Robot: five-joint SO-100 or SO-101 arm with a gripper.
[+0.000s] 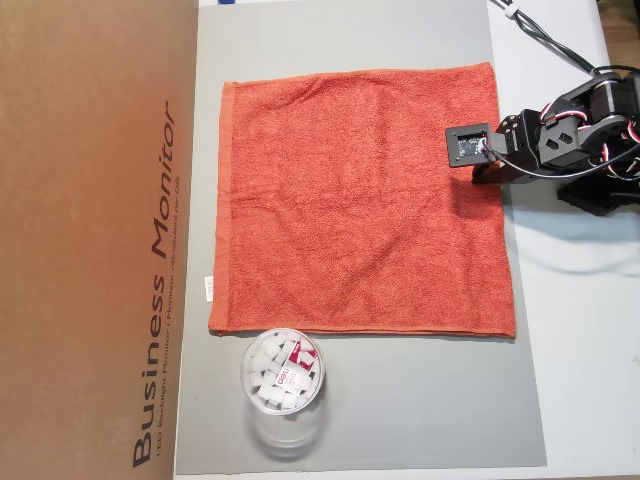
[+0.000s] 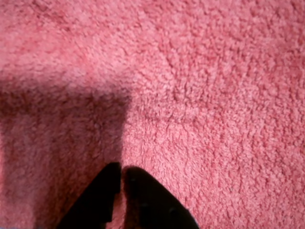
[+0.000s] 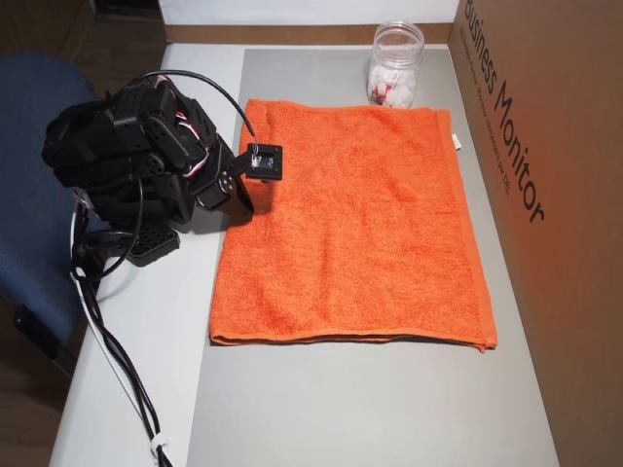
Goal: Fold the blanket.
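Note:
The blanket (image 1: pixel 360 200) is an orange-red terry towel lying flat and spread open on a grey mat (image 1: pixel 400 400). Its small white tag (image 1: pixel 208 288) sits at the left hem in an overhead view. It also shows in the other overhead view (image 3: pixel 350 224) and fills the wrist view (image 2: pixel 200 86). My gripper (image 2: pixel 121 168) is shut, its black fingertips together just over the cloth, with no cloth seen pinched. It hangs over the towel's right edge in an overhead view (image 1: pixel 482 168), and over the left edge in the other (image 3: pixel 245 199). The wrist camera mostly hides the fingers there.
A clear plastic jar (image 1: pixel 283 390) of white pieces stands just off the towel's hem, also in the other overhead view (image 3: pixel 396 73). A brown "Business Monitor" cardboard box (image 1: pixel 90 240) lines the far side. A blue chair (image 3: pixel 29 243) and cables (image 3: pixel 117 360) lie beside the arm's base.

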